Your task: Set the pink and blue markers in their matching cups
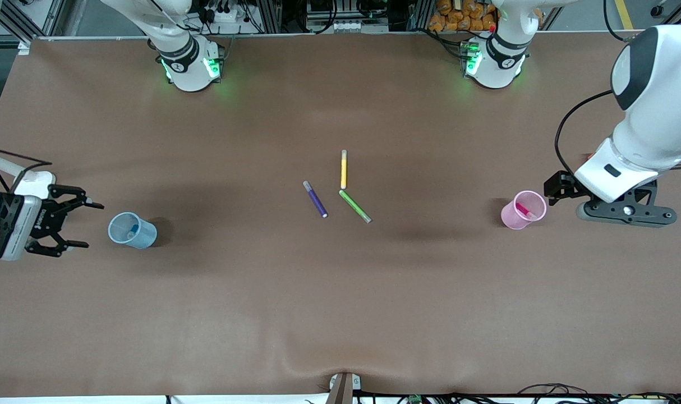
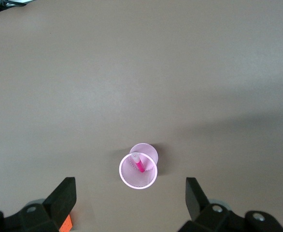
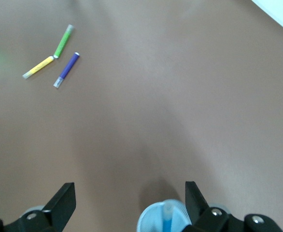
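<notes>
**Spotter:** Front view first, and you start with what lies nearest that camera. The blue cup point(image 1: 132, 230) stands on the table point(image 1: 340, 314) toward the right arm's end, with the blue marker point(image 1: 132, 229) inside it. Just beside it you have the right gripper point(image 1: 81, 224), hanging at that end of the table, its fingers point(image 1: 77, 244) spread wide and holding nothing.

**Operator:** And the pink one?

**Spotter:** You'll find the pink cup point(image 1: 523, 210) toward the left arm's end, a touch farther from the camera than the blue one. The pink marker point(image 1: 523, 211) leans inside it. Your left wrist view looks down on it: pink cup point(image 2: 138, 172), pink marker point(image 2: 138, 163) with its pale cap uppermost, and the fingers point(image 2: 63, 197) set well apart to either side. So the left gripper point(image 2: 130, 198) is released and empty, over the pink cup.

**Operator:** Anything else on the table?

**Spotter:** Mid-table, farther from the camera than both cups, you see three loose pens: the purple marker point(image 1: 315, 199), the green marker point(image 1: 355, 206) beside it, and the yellow marker point(image 1: 344, 169) farthest, its end close to the green one's. Your right wrist view shows them too, well apart from the blue cup point(image 3: 163, 217).
</notes>
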`<state>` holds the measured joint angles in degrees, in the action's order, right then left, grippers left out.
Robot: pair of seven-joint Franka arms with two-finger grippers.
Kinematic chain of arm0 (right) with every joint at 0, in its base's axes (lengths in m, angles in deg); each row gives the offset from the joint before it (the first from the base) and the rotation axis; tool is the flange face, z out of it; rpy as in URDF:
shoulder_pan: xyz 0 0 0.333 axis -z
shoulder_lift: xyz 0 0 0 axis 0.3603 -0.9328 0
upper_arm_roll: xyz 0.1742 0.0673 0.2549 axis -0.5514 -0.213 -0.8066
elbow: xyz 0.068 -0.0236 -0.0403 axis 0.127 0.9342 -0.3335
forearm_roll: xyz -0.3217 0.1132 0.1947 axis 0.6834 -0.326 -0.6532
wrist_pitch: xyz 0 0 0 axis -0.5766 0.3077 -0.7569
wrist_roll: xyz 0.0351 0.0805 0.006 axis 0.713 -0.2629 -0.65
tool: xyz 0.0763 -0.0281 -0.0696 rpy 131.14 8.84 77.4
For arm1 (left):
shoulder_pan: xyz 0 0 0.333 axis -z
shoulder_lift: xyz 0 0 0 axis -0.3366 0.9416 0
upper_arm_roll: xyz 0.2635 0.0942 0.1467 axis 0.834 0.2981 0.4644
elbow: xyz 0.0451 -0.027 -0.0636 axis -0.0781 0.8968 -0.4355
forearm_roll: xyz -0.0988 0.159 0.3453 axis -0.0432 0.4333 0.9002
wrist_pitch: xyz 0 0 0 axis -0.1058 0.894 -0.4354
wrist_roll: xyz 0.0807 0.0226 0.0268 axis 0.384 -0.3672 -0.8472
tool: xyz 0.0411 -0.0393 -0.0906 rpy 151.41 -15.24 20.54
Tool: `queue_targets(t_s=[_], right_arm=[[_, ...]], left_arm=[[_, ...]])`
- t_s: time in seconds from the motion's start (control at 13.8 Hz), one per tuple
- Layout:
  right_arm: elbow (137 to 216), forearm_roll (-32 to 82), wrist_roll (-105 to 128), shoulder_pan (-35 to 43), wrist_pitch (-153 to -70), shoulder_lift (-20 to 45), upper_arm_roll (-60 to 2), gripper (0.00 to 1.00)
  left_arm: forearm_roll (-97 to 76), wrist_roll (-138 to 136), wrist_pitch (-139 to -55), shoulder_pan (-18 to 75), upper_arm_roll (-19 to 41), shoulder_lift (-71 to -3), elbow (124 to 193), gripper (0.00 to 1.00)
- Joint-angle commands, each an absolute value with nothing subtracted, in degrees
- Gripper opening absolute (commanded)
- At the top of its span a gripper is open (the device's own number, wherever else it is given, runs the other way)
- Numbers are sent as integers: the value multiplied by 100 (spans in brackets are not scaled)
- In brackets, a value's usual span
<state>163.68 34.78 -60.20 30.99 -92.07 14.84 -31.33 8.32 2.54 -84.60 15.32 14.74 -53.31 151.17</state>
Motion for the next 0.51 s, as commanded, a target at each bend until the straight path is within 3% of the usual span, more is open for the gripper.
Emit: queue_targets(t_s=[0.0,0.43], right_arm=[[16530,4028,-4882,2755,-9233,1961,-3048,100],[16627,5364,-2351,2192,-9154,2849,-3048,100]], left_arm=[[309,303,-8244,1212,1398,-5495,15058,100],[245,364,-7936,1193,1451,-5697,15040,100]])
